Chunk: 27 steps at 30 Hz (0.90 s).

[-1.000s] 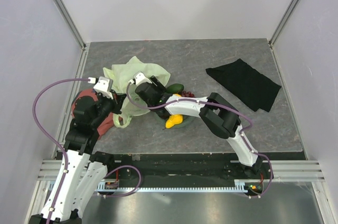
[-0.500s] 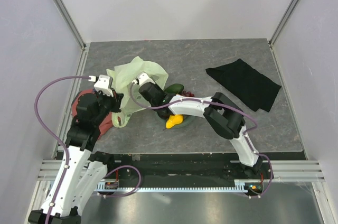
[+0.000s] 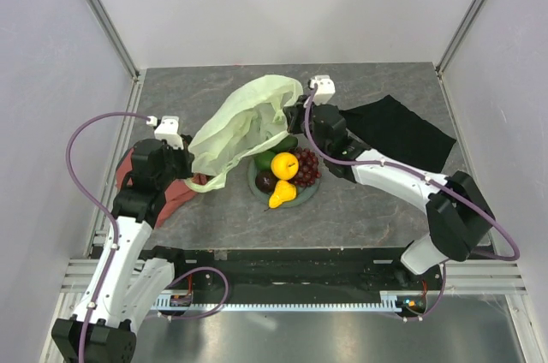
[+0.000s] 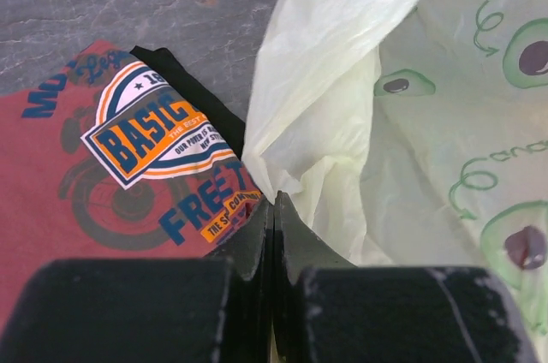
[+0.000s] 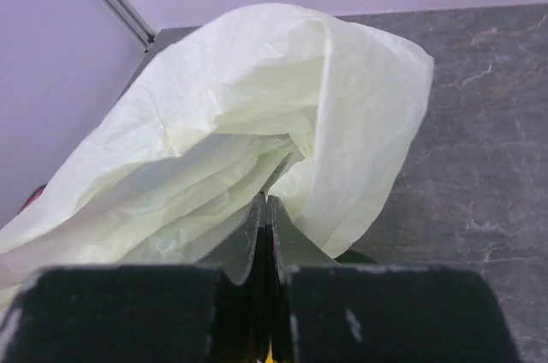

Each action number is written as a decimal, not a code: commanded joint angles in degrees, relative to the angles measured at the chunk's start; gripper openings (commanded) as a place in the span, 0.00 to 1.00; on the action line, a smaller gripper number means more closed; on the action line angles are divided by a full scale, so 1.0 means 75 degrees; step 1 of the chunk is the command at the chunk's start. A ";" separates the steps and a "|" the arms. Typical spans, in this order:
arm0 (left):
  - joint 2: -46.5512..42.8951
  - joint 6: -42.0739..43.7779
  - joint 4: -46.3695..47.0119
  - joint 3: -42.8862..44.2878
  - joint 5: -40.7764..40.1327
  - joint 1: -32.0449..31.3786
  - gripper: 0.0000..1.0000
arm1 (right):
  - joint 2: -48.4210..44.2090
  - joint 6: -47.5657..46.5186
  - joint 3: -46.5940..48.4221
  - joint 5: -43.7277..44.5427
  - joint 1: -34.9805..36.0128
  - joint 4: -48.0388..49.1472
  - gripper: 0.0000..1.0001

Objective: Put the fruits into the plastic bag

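The plastic bag (image 3: 240, 119) hangs stretched partly over the plate (image 3: 306, 196), where the fruits (image 3: 283, 167) lie. My left hand (image 4: 274, 209) clamps its near edge, apparently a handle; my right hand (image 5: 265, 205) clamps the raised far rim. I should spread them gently, opening the mouth without tearing.

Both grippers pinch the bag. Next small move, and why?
Likely ease the right gripper away from the left gripper to spread the plastic bag: both are shut on it, it hangs only partly open, and the fruits lie on the plate.
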 commanded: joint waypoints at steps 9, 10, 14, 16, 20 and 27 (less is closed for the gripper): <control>-0.0279 0.0107 0.0848 0.0028 0.3171 0.0002 0.02 | 0.0089 -0.0599 -0.0330 0.0024 -0.0109 -0.0578 0.26; -0.0291 0.0107 0.0895 0.0016 0.3312 -0.0010 0.02 | 0.0018 -0.0880 -0.0341 0.0188 -0.0028 -0.0649 0.35; -0.0244 0.0095 0.0930 0.0015 0.3419 -0.0068 0.01 | -0.0065 -0.2122 0.0044 0.0074 0.0231 -0.1000 0.60; -0.0256 0.0095 0.0919 0.0027 0.3407 -0.0068 0.02 | 0.0146 -0.2779 0.0512 0.0014 0.0336 -0.1350 0.62; -0.0326 0.0083 0.0930 0.0004 0.3442 -0.0068 0.01 | 0.0755 -0.3507 0.1438 -0.0115 0.0477 -0.1984 0.63; -0.0268 0.0060 0.0896 0.0016 0.3208 -0.0068 0.02 | 0.2138 -0.3696 0.2812 -0.0233 0.0548 -0.3590 0.59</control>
